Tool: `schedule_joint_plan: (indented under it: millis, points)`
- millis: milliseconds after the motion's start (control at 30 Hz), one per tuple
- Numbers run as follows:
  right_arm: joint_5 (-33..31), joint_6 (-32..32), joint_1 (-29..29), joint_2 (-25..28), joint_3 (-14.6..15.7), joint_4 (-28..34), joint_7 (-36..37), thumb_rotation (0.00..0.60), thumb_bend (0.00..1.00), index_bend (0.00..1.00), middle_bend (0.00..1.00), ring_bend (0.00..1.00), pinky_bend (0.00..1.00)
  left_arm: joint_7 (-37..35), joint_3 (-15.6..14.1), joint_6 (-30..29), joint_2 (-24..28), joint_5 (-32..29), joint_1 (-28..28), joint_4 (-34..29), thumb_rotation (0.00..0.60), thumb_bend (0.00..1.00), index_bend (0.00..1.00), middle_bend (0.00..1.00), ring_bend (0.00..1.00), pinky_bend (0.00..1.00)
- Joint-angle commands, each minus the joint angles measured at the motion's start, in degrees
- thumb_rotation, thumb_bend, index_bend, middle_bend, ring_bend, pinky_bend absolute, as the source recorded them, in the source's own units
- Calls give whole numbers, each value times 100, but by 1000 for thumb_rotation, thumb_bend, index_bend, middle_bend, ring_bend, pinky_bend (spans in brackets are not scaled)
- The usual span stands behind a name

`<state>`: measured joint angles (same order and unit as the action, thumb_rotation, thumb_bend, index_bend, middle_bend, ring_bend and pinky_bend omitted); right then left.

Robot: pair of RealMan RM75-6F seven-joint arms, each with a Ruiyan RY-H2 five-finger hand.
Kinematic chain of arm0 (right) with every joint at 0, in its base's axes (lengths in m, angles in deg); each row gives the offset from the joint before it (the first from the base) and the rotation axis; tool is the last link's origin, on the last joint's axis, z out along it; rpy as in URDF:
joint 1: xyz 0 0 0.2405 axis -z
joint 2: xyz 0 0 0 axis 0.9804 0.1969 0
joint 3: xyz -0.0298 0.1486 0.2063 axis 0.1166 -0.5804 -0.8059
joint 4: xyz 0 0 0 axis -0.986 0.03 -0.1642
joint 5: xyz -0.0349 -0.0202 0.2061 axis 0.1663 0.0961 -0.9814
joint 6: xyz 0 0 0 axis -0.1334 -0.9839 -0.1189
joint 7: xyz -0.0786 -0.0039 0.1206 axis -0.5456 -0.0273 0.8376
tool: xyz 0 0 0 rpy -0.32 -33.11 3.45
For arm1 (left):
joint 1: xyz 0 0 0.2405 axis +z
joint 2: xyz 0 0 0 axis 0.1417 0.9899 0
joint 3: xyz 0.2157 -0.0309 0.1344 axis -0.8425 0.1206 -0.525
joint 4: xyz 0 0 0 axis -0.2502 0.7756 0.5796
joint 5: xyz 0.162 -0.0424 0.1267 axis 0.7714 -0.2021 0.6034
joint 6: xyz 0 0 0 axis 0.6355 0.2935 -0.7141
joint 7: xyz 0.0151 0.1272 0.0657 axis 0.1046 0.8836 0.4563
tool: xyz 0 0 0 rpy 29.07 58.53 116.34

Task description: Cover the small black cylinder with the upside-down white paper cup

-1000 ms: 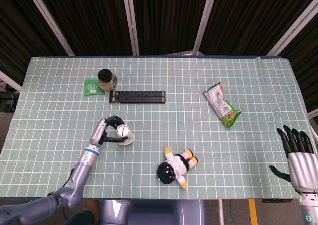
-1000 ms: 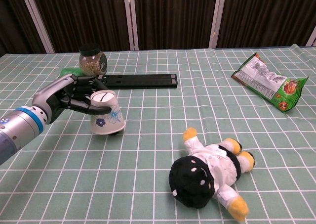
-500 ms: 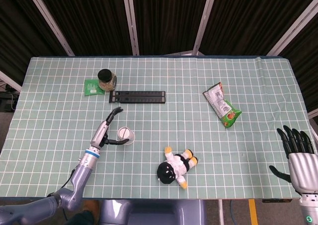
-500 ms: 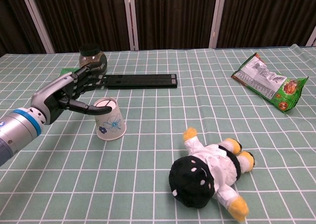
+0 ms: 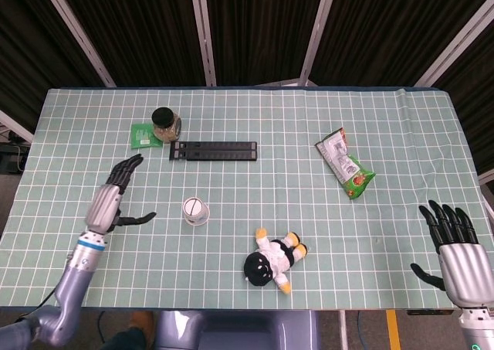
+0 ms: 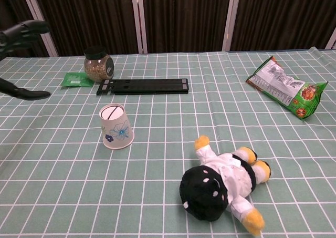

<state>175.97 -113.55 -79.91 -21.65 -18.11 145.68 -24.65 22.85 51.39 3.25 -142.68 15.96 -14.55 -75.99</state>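
Observation:
The white paper cup (image 5: 195, 210) (image 6: 116, 126) with a blue flower print stands upside down on the checked cloth, mouth flat on the table. No black cylinder shows; whether it sits under the cup is hidden. My left hand (image 5: 114, 198) (image 6: 18, 59) hangs open to the left of the cup, well apart from it, fingers spread and empty. My right hand (image 5: 455, 246) is open at the table's near right corner, seen only in the head view.
A plush doll (image 5: 275, 260) (image 6: 222, 183) lies right of the cup toward the front. A black strip (image 5: 213, 150) (image 6: 143, 85), a glass jar (image 5: 165, 124) (image 6: 98, 64) and a green packet (image 5: 141, 134) lie behind it. A snack bag (image 5: 345, 164) (image 6: 284, 93) is at the right.
My left hand let go of the cup, spread its fingers and drew back to the left. The cup settled from a tilt to stand flat. The right hand shifted slightly.

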Motion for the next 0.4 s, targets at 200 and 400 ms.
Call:
schedule_joint_plan:
  millis: [200,400]
  points:
    - [294,-188,68,53,68,112,26,600,0,0,0,0,0,2360,-880,-1249,1818,73,1426,-1882,600,0,0,0,0,0]
    - [370,-271,109,111,81,151,124,600,0,0,0,0,0,2093,-964,-1348,2102,166,1608,-2079,600,0,0,0,0,0]
